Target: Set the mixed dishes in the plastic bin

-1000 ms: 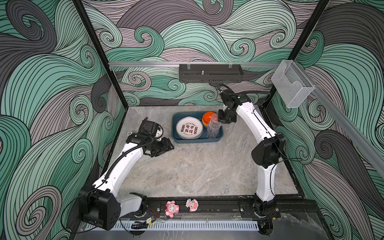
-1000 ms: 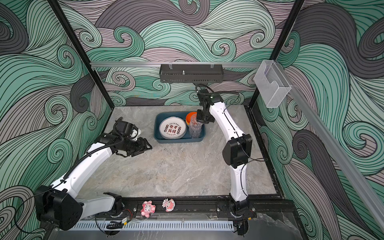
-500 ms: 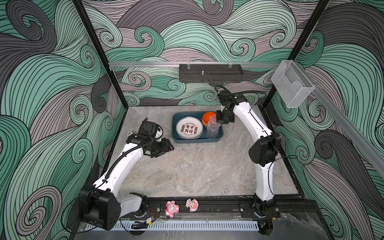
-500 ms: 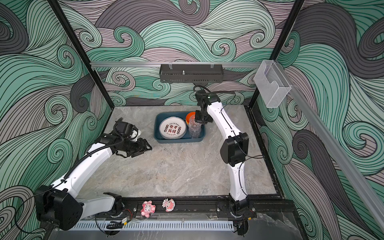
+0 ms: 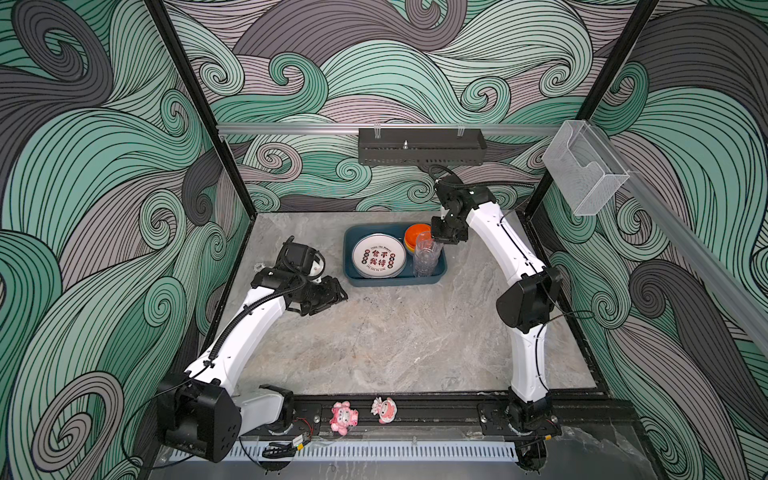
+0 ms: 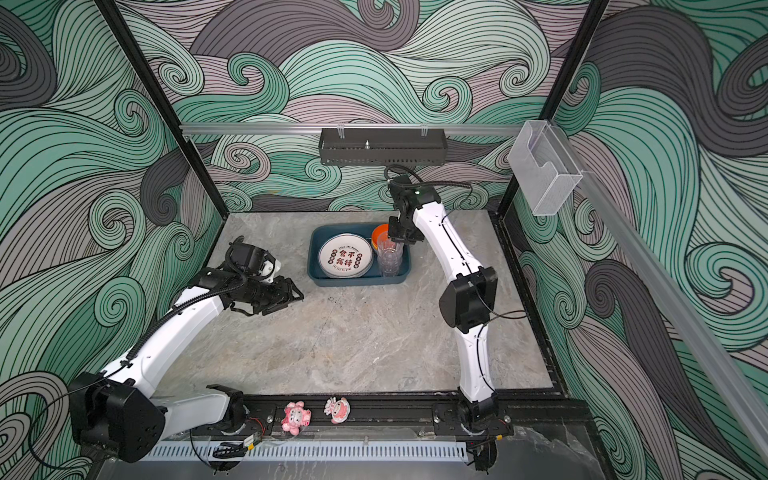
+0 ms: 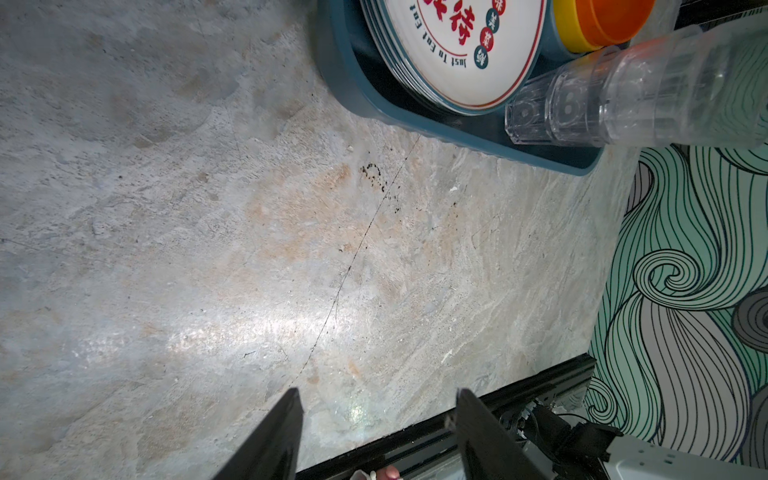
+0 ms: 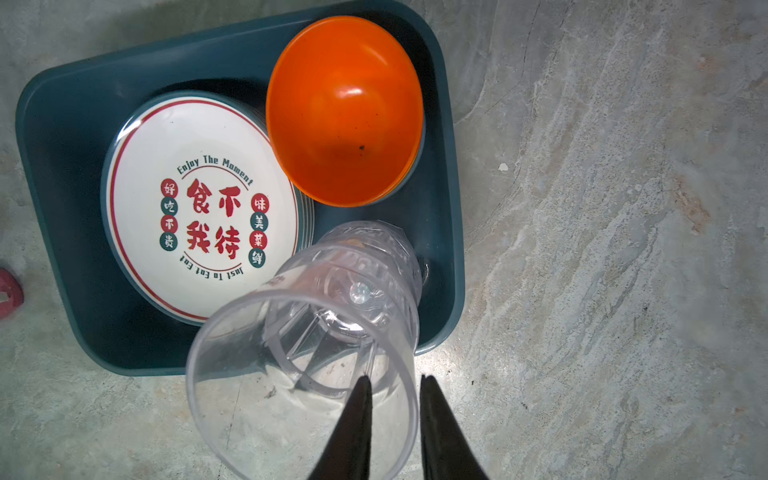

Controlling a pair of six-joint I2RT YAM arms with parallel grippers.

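Observation:
The dark teal plastic bin (image 5: 395, 281) (image 6: 357, 280) sits at the back of the table. Inside it lie stacked white lettered plates (image 5: 379, 258) (image 8: 199, 208), an orange bowl (image 5: 417, 233) (image 8: 345, 108) nested on a yellow bowl (image 7: 567, 29), and a stack of clear glasses (image 5: 424, 257) (image 8: 307, 332) standing upright. My right gripper (image 8: 396, 377) (image 5: 444, 239) hangs over the top glass, one finger inside the rim and one outside, slightly open with a gap to the wall. My left gripper (image 7: 378, 392) (image 5: 338, 293) is open and empty, left of the bin.
Two pink figurines (image 5: 344, 417) (image 5: 384, 409) stand on the front rail. A black perforated shelf (image 5: 419, 145) hangs on the back wall and a clear acrylic box (image 5: 582, 174) on the right rail.
My right gripper's jaws have parted from the rim of the top glass, which now rests on the stack in the bin. The left arm has not moved.

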